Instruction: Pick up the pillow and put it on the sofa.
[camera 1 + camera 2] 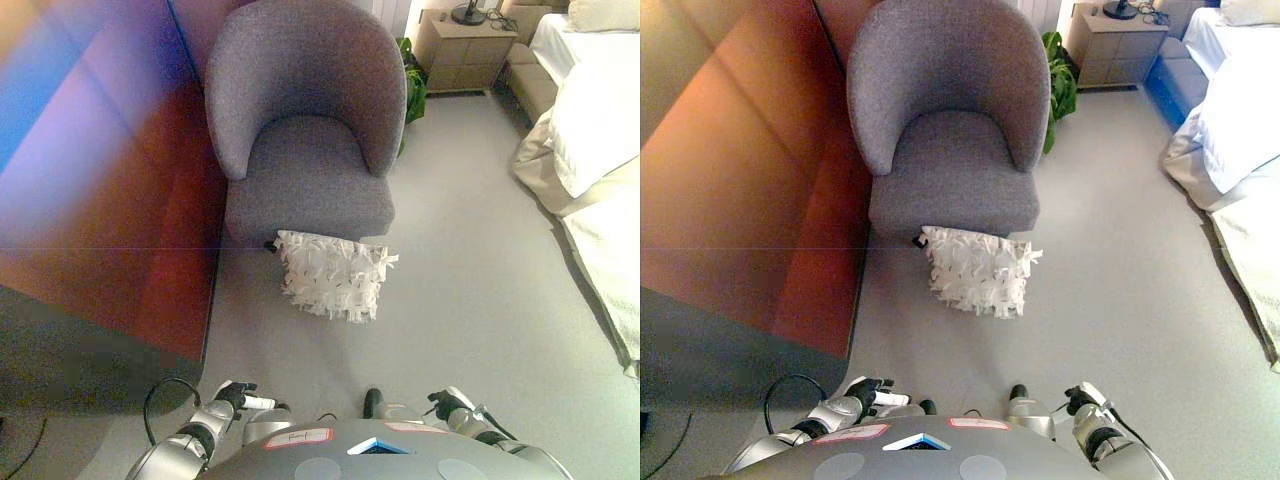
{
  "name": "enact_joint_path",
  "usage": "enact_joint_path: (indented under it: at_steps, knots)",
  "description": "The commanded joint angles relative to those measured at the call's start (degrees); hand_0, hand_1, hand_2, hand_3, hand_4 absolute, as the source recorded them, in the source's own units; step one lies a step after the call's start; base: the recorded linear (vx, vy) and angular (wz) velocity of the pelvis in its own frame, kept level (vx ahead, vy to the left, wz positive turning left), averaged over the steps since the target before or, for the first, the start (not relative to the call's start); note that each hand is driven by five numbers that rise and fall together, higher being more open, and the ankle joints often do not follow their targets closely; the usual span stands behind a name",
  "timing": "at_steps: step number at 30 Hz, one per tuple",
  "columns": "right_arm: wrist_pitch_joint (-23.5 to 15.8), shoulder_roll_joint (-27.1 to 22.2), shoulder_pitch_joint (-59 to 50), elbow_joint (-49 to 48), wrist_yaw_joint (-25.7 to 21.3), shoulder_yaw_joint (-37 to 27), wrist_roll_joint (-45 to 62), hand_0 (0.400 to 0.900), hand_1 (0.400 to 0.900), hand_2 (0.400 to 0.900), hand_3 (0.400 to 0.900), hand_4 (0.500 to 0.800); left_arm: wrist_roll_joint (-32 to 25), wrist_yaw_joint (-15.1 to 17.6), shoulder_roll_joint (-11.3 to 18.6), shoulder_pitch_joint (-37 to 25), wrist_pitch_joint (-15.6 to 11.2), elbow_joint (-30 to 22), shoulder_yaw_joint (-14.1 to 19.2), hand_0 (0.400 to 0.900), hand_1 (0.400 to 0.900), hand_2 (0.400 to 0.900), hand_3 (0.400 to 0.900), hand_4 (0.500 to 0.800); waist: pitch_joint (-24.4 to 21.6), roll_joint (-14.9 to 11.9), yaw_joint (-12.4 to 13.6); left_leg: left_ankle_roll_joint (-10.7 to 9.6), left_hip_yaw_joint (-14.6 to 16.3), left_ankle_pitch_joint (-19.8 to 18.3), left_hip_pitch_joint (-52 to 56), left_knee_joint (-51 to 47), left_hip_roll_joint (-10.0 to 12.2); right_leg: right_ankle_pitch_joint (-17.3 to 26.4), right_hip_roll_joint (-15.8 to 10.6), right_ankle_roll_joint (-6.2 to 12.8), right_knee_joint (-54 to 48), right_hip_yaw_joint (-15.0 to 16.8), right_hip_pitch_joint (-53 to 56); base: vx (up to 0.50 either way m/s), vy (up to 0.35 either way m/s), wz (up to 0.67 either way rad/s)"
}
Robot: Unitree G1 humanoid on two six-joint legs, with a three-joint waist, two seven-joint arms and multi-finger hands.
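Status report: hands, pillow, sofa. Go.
Left hand and right hand low, holding nothing. Pillow on the floor against the sofa front. Seat bare, nothing between.

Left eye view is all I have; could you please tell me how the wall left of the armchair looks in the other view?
Observer: In the right eye view the wall beside the grey armchair is a plain reddish-brown panel with a dark grey band below it.
Operator: Thank you. Does anything stand between the armchair and the nightstand?
Observer: Yes, a green plant. The right eye view shows more of its leaves, close by the armchair's right side. The white fringed pillow lies on the floor against the armchair's front.
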Motion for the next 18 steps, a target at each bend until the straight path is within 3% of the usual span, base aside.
enact_joint_path:
  at_steps: [1, 13, 16, 18]
  knots:
    - [0.25, -0.76, -5.4, 1.42, -0.46, 2.6, -0.12, 0.9, 0.9, 0.9, 0.9, 0.8, 1.22, 0.75, -0.5, -2.87, -0.44, 2.47, -0.33, 0.9, 0.9, 0.9, 0.9, 0.8, 1.73, -0.72, -0.91, 1.94, -1.0, -3.91, -1.59, -0.36, -3.09, -5.19, 1.58, 2.0, 1.46, 2.23, 1.62, 0.0, 0.0, 0.0]
    - [-0.37, -0.58, -6.0, 1.31, 0.8, 2.46, 4.06, 0.9, 0.9, 0.9, 0.9, 0.8, 0.64, 3.72, 0.4, -3.59, -1.11, 2.04, -0.38, 0.9, 0.9, 0.9, 0.9, 0.8, 3.2, -0.5, -1.51, 1.99, -2.31, -3.53, -1.98, 0.89, -1.83, -8.99, 3.8, -0.15, 7.06, 4.24, -0.35, 0.04, -0.075, 0.03]
    - [-0.45, -1.29, -6.36, 1.47, 0.75, 1.83, 5.24, 0.9, 0.9, 0.9, 0.9, 0.8, -0.38, 5.93, 0.45, -4.21, -2.71, 1.36, 0.26, 0.9, 0.9, 0.9, 0.9, 0.8, 4.1, -2.2, -2.18, 1.61, -1.89, -6.85, -5.51, 12.19, -0.99, -9.11, 3.36, -1.8, 8.78, 5.71, -2.01, 0.05, -0.14, 0.0]
    - [-0.1, -2.1, -6.25, 0.78, 1.54, 1.83, 5.42, 0.9, 0.9, 0.9, 0.9, 0.8, -2.9, 7.95, 0.32, -4.24, -4.47, 0.77, 1.62, 0.9, 0.9, 0.9, 0.9, 0.8, 5.88, -3.69, -1.43, 1.59, -2.47, -3.83, -12.56, 26.23, -0.49, -8.74, 2.82, -3.31, 10.04, 6.22, -2.62, 0.11, -0.177, -0.4]
